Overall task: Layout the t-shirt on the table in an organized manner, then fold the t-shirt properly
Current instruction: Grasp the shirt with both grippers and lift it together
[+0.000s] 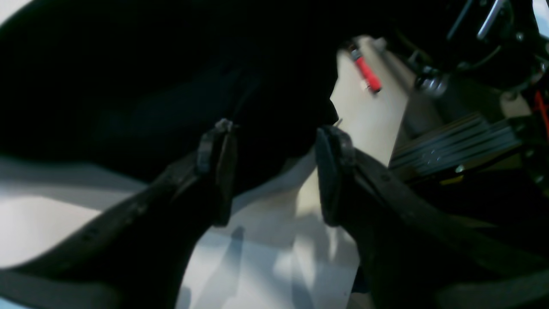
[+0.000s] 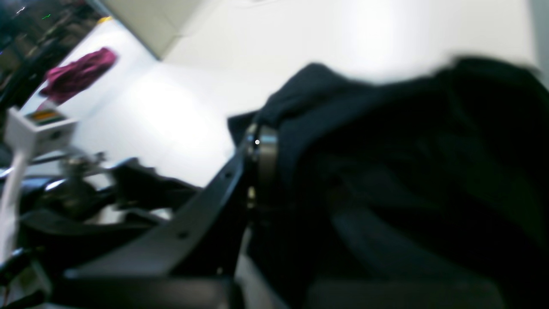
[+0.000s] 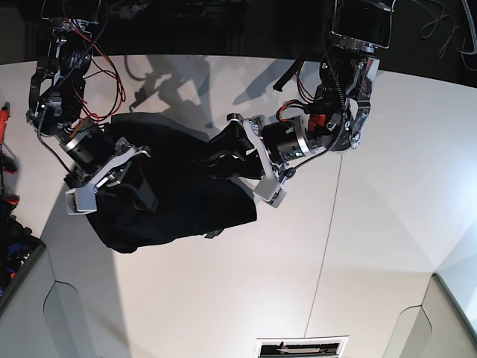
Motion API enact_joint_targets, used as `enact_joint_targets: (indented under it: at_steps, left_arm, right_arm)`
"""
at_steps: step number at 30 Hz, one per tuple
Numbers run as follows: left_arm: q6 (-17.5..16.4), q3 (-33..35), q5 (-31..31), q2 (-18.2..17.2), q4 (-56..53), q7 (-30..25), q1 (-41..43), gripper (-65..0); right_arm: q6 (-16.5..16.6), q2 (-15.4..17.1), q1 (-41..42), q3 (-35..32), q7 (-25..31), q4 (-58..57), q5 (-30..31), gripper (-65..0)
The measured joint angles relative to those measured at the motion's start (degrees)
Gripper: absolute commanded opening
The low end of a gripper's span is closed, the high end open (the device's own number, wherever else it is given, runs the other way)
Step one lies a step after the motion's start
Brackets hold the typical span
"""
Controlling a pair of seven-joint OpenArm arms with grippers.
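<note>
Base view shows the black t-shirt (image 3: 175, 198) held up in dark folds above the white table (image 3: 373, 246), toward nine o'clock of the tabletop, with both arms reaching into it. At about nine o'clock of the shirt the right gripper (image 3: 138, 175) is buried in the cloth, its pale finger mount sticking out at the shirt's edge. At about two o'clock of the shirt the left gripper (image 3: 227, 156) meets the shirt's upper corner, where a fold of fabric rises toward it. A thin dark seam line (image 3: 328, 224) runs across the table at three o'clock of the shirt, well apart from it. Right wrist view, blurred, has the right gripper (image 2: 274, 171) closed tight, with black cloth draped over and pinched against the one finger (image 2: 261, 167) that shows; the other finger is hidden under the fabric. A crumpled magenta cloth (image 2: 77, 75) lies on the white surface at ten o'clock of that view, far from the shirt. Left wrist view shows the left gripper (image 1: 274, 176) with its two dark fingers standing wide apart; the shirt's edge hangs just beyond and between the tips, and neither pad is clearly pressing it. A red-handled tool (image 1: 366, 73) lies at one o'clock there, on a pale surface.
</note>
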Motion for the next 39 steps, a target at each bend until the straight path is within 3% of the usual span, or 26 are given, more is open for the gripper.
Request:
enact_joint_targets:
  at_steps: [2,6,11,13,15,17,19,20,28,32,36,39]
  left_arm:
    - [0.0,0.6,0.7,0.2,0.0,0.0,0.0,-32.5]
    - [-0.2,3.0,7.8,1.7,0.0,-2.5,0.1,-32.5]
    - [1.0,3.2,9.7,1.7,0.0,-6.8,0.0,-32.7]
    - [2.3,3.2,10.0,1.6,0.0,-7.0,-0.1,-39.9]
    - [2.6,3.2,10.7,1.6,0.0,-7.9,-0.2,-52.8]
    - [2.0,3.2,11.0,1.6,0.0,-8.2,-0.2,-62.4]
    - [-0.4,3.2,9.0,1.6,0.0,-8.4,-0.1,-65.0]
    - [-0.3,3.2,9.0,1.6,0.0,-8.6,-0.3,-65.0]
    - [-0.1,3.1,9.7,1.7,0.0,-9.9,-0.9,-65.0]
    - [-0.2,0.4,9.6,1.9,0.0,-9.9,-1.1,-65.0]
    - [-0.1,-3.4,8.9,1.7,0.0,-9.9,-1.7,-65.0]
    - [-0.1,-3.8,8.6,1.7,0.0,-9.9,-2.4,-65.0]
  right_arm:
    - [0.0,-0.1,0.4,-4.6,-0.2,0.8,-0.5,-65.0]
    - [0.0,-0.4,0.3,-12.7,-0.9,1.8,-1.2,-65.0]
    - [-0.2,-1.4,0.6,-16.3,-2.4,2.7,-2.0,-65.0]
    - [-0.2,-2.8,0.9,-16.4,-3.6,2.7,-2.2,-65.0]
    - [-0.4,-3.7,1.0,-16.4,-5.0,2.7,-2.3,-65.0]
    - [-0.8,-3.9,1.0,-16.4,-4.5,2.8,-2.7,-45.4]
    - [-0.8,-3.9,1.2,-14.7,-4.6,4.1,-4.8,-30.4]
    - [-0.8,-3.9,1.2,-13.3,-5.0,5.0,-4.6,-27.1]
    - [0.0,-3.9,1.1,4.5,-5.4,13.1,-3.6,-26.6]
    - [-0.2,-3.4,0.5,12.6,-7.6,12.5,-7.0,-26.6]
    - [-0.2,-0.9,-3.7,14.6,-7.5,8.2,-5.2,-26.6]
    - [-0.2,-0.7,-6.4,13.4,-7.4,1.4,-5.9,-26.6]
